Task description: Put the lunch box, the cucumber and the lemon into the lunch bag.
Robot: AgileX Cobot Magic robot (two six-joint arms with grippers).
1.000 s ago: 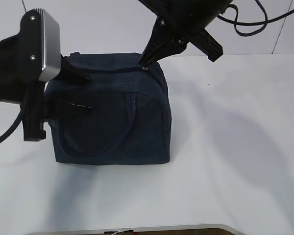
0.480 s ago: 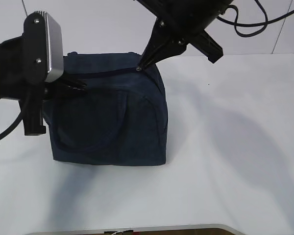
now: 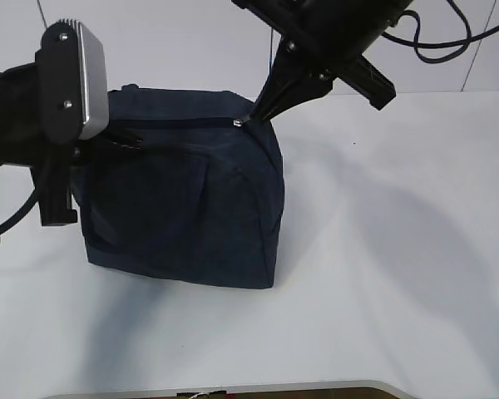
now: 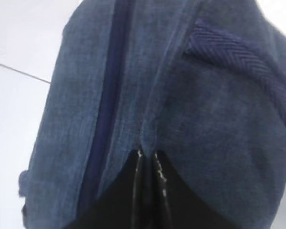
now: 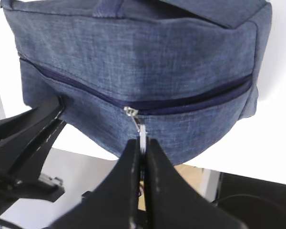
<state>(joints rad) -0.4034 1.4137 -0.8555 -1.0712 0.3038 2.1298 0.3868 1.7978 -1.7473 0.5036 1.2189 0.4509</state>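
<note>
The right end effector (image 5: 142, 148) pinches the metal zipper pull (image 5: 140, 128) between its closed black fingers (image 5: 126, 186). The slider sits on the closed zipper line running across the lunch bag (image 5: 148, 57), whose navy fabric fills the upper view. The left end effector (image 5: 26, 138) reaches in from the lower left, touching the bag's side.

The lunch bag (image 3: 183, 199) is dark blue cloth, rough and woven, not shiny. Its strap (image 4: 248, 62) is thick ribbed cloth. The zipper pull (image 5: 141, 131) is shiny metal. The worktop (image 3: 399, 274) is smooth, white and dull.
</note>
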